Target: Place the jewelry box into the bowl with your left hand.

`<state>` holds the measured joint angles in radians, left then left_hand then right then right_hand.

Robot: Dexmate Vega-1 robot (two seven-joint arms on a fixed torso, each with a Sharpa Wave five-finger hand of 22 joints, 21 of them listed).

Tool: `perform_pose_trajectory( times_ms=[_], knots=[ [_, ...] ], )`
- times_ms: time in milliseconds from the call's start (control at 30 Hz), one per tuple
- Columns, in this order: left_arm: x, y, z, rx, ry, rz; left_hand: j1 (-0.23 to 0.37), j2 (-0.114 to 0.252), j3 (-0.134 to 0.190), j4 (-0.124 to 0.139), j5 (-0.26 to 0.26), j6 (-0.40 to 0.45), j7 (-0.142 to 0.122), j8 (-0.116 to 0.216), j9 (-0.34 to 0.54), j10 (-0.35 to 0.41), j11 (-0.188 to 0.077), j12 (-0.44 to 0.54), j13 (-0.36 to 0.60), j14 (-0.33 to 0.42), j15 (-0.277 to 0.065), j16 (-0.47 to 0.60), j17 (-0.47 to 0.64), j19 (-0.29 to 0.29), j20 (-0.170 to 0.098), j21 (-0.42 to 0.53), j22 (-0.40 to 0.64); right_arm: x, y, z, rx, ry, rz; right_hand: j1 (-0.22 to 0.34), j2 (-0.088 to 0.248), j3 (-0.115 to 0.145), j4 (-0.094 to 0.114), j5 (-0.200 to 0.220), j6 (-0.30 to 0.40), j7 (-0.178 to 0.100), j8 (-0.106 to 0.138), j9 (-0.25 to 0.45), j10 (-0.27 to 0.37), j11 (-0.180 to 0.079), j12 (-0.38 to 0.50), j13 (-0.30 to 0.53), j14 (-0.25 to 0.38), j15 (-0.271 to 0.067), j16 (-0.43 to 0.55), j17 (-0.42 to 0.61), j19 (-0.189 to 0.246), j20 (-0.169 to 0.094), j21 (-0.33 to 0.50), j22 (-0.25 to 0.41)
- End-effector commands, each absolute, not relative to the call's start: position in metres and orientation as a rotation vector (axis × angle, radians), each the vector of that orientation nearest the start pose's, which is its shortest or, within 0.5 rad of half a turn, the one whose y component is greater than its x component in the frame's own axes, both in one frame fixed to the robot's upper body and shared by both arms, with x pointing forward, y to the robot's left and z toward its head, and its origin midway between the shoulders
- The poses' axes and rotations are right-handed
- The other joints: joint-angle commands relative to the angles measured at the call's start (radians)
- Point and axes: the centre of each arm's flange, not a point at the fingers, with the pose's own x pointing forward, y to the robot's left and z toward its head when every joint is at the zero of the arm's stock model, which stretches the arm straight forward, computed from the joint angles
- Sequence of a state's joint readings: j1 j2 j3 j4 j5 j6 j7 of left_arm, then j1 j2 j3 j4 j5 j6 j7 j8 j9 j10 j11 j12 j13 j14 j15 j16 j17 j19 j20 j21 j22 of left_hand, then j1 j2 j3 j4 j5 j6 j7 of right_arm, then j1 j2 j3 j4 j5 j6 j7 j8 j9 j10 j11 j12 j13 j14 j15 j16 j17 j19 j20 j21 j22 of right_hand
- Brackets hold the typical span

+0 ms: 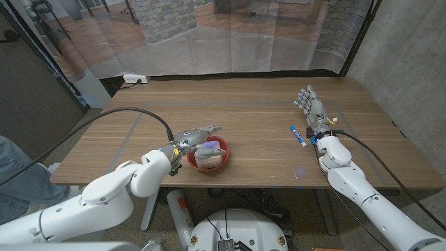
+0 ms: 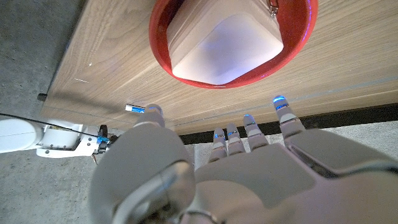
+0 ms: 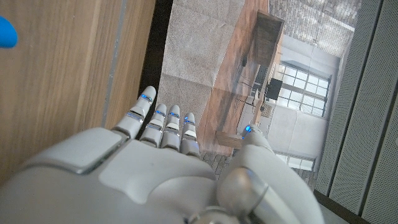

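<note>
The red bowl [image 1: 224, 162] sits near the table's front edge, left of centre. The white jewelry box [image 1: 207, 156] lies inside it. My left hand [image 1: 195, 135] hovers just over the bowl's left rim, fingers stretched out and apart, holding nothing. The left wrist view shows the bowl [image 2: 160, 46] with the box [image 2: 227, 43] in it, and my left hand [image 2: 249, 168] drawn back from it, fingers [image 2: 283, 115] spread and empty. My right hand [image 1: 311, 108] stands open at the far right of the table, fingers extended, and appears the same in its wrist view [image 3: 161, 155].
A blue and white marker [image 1: 298, 135] lies on the table just left of my right wrist. Faint tape lines mark the wooden table [image 1: 251, 111]. A backdrop printed with a room scene hangs behind the table's far edge. A person's jeans-clad leg shows at the left edge.
</note>
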<state>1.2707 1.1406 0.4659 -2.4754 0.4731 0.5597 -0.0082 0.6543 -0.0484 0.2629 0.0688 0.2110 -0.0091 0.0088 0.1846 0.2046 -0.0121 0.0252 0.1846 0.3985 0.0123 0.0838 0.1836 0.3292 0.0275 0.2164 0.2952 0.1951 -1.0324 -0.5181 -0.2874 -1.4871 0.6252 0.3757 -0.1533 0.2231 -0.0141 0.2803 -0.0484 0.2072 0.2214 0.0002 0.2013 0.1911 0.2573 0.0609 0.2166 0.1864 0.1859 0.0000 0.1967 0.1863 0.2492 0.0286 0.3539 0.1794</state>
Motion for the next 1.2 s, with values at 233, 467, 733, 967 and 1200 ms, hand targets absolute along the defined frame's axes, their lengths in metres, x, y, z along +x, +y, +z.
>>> perform_pose_trajectory(
  times_ms=[233, 467, 733, 967, 1200],
  knots=[
    [0.436, 0.189, -0.055, 1.416, -0.567, -0.157, -0.009, 0.003, -0.005, 0.0, 0.008, 0.01, 0.003, 0.014, 0.001, 0.006, 0.001, 0.012, -0.005, -0.006, 0.002, 0.005, -0.005, -0.01, -0.001, -0.005, 0.001, 0.607, -0.301, -0.051, 0.132, -0.674, 0.06, 0.004, 0.012, 0.001, -0.007, -0.004, 0.008, 0.0, -0.003, 0.002, 0.007, 0.002, 0.0, 0.002, 0.006, 0.0, -0.004, 0.003, 0.008, 0.001, -0.007, 0.001],
    [0.433, 0.186, -0.047, 1.422, -0.611, -0.156, -0.005, 0.008, -0.002, -0.002, 0.011, 0.028, 0.001, 0.022, 0.0, 0.018, -0.006, 0.019, -0.01, -0.005, 0.0, 0.007, -0.01, -0.016, -0.002, -0.01, 0.001, 0.607, -0.3, -0.051, 0.131, -0.672, 0.058, 0.004, 0.012, 0.001, -0.007, -0.004, 0.007, -0.001, -0.003, 0.002, 0.009, 0.004, 0.0, 0.002, 0.007, 0.001, -0.003, 0.003, 0.009, 0.001, -0.009, 0.001],
    [0.427, 0.185, -0.034, 1.433, -0.648, -0.146, 0.0, 0.013, 0.002, -0.005, 0.015, 0.044, -0.001, 0.028, 0.0, 0.031, -0.013, 0.025, -0.015, 0.006, -0.006, 0.013, -0.015, -0.017, -0.002, -0.013, 0.002, 0.603, -0.301, -0.051, 0.139, -0.68, 0.049, 0.004, 0.013, 0.001, -0.008, -0.004, 0.008, 0.0, -0.003, 0.002, 0.008, 0.004, 0.0, 0.002, 0.007, 0.0, -0.003, 0.003, 0.01, 0.001, -0.011, 0.001],
    [0.422, 0.184, -0.027, 1.447, -0.669, -0.139, 0.003, 0.018, 0.005, -0.006, 0.016, 0.051, -0.003, 0.03, -0.001, 0.039, -0.019, 0.028, -0.018, 0.013, -0.008, 0.016, -0.019, -0.014, -0.003, -0.013, 0.002, 0.601, -0.302, -0.05, 0.136, -0.686, 0.046, 0.004, 0.013, 0.001, -0.009, -0.004, 0.008, 0.001, -0.003, 0.002, 0.009, 0.005, 0.0, 0.002, 0.008, -0.001, -0.003, 0.003, 0.01, 0.0, -0.013, 0.001],
    [0.418, 0.183, -0.021, 1.459, -0.691, -0.132, 0.006, 0.022, 0.007, -0.008, 0.017, 0.055, -0.004, 0.031, -0.001, 0.04, -0.023, 0.028, -0.021, 0.018, -0.01, 0.018, -0.022, -0.012, -0.003, -0.013, 0.002, 0.6, -0.302, -0.05, 0.138, -0.685, 0.047, 0.005, 0.014, 0.001, -0.01, -0.004, 0.01, 0.001, -0.002, 0.002, 0.011, 0.005, 0.001, 0.002, 0.009, 0.001, -0.003, 0.003, 0.011, -0.005, -0.015, 0.002]
  ],
)
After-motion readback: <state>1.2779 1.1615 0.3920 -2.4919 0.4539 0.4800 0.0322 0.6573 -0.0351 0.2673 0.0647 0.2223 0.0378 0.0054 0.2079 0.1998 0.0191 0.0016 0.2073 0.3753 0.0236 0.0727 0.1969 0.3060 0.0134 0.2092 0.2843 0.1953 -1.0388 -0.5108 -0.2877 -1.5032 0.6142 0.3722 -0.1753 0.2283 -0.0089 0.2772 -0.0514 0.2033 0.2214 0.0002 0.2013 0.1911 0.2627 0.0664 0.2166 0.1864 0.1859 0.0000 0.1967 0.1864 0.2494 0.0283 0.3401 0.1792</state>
